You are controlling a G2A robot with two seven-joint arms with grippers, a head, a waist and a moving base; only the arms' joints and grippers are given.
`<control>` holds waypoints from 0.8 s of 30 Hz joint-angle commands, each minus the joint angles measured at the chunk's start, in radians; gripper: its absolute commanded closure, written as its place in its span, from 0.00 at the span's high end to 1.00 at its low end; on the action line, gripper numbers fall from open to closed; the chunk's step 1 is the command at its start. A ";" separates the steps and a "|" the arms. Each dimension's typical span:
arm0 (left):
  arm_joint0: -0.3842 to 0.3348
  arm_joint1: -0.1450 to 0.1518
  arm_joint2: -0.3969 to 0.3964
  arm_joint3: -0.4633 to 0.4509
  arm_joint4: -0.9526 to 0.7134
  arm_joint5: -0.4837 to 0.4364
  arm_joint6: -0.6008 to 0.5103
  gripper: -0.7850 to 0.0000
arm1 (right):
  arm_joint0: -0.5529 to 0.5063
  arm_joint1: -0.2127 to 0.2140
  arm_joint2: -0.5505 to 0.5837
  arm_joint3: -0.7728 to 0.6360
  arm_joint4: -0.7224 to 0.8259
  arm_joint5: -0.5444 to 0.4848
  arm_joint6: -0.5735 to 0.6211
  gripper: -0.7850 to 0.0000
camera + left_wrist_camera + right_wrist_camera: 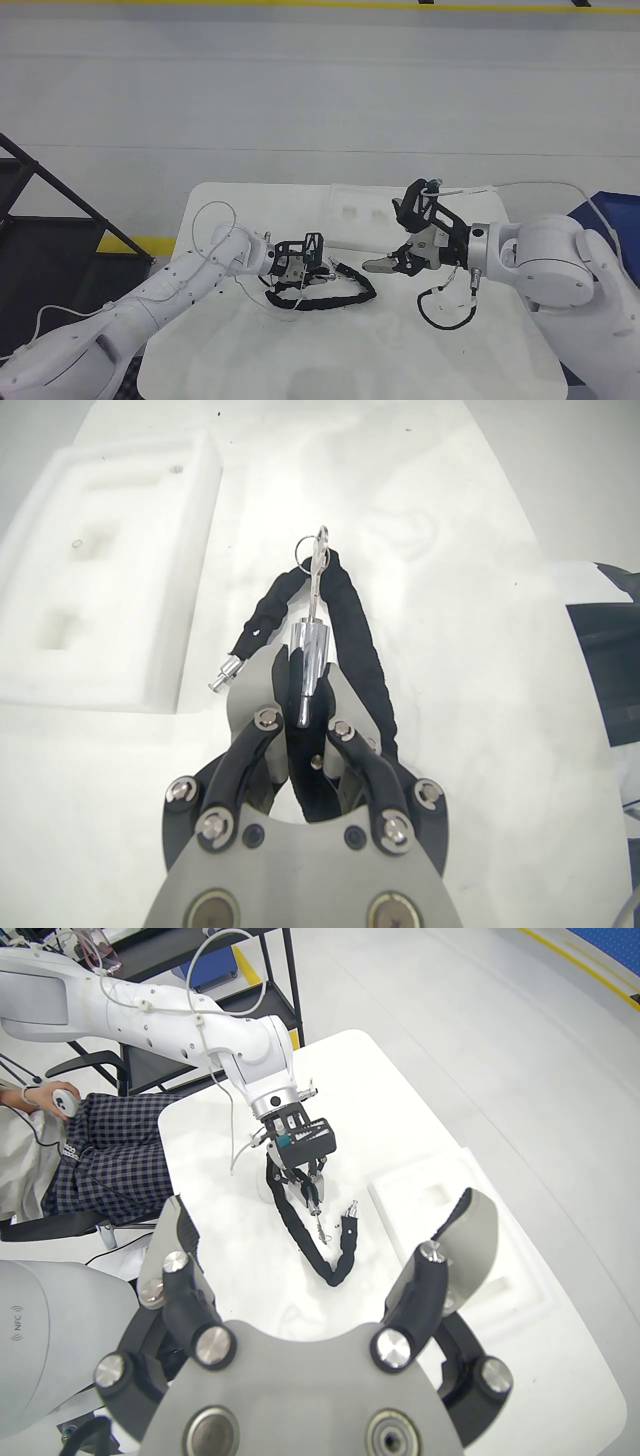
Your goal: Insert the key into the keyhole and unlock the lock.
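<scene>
**Key is in, and the lock looks open**

The left gripper (306,667) is squeezed tight on the shiny lock (311,650). It holds the lock by its sides, and the keyhole end points away from the gripper. The key (315,575) sticks out of that far end, so it sits in the keyhole. A small ring (300,550) hangs on the head of the key, out past the gripper's tips.

The black cable (362,620) comes out from under the left gripper. It loops around in front of it, past the key, and bends back. Its metal end pin (225,675) lies on the table (450,600), just beside one finger of the left gripper. The pin is not inside the lock, and there is a gap between the two. A white foam tray (100,565) sits off to that same side of the gripper.

The right gripper (324,1215) is spread wide open and holds nothing. The lock, key and cable lie well out in front of it, far from its fingers.

So putting the key in looks done. The pin is out and free, so I think the lock is open too. I cannot tell how far the key has been turned. There seems to be very little left to do.
</scene>
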 commanded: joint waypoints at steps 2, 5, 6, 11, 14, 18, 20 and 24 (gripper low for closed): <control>-0.004 -0.018 0.008 0.032 0.004 -0.024 0.005 1.00 | 0.004 -0.001 -0.010 0.025 0.005 -0.011 -0.008 1.00; -0.013 -0.032 0.007 0.055 0.001 -0.042 0.011 1.00 | 0.010 -0.003 -0.023 0.058 0.023 -0.042 -0.024 1.00; -0.018 -0.035 0.003 0.060 -0.001 -0.048 0.016 1.00 | 0.014 -0.004 -0.029 0.072 0.027 -0.051 -0.023 1.00; -0.051 -0.040 -0.030 0.080 0.007 -0.090 0.077 1.00 | 0.043 -0.009 -0.064 0.151 0.059 -0.133 -0.039 1.00; -0.084 -0.033 -0.055 0.083 0.006 -0.090 0.127 1.00 | 0.075 -0.014 -0.081 0.200 0.061 -0.190 -0.059 1.00; -0.148 -0.010 -0.077 0.068 -0.006 -0.090 0.188 1.00 | 0.130 -0.021 -0.089 0.272 0.052 -0.290 -0.110 1.00; -0.190 0.004 -0.081 0.056 -0.011 -0.090 0.200 1.00 | 0.165 -0.024 -0.093 0.320 0.049 -0.341 -0.133 1.00; -0.281 0.029 -0.074 0.047 -0.028 -0.090 0.186 1.00 | 0.238 -0.034 -0.106 0.422 0.034 -0.410 -0.179 1.00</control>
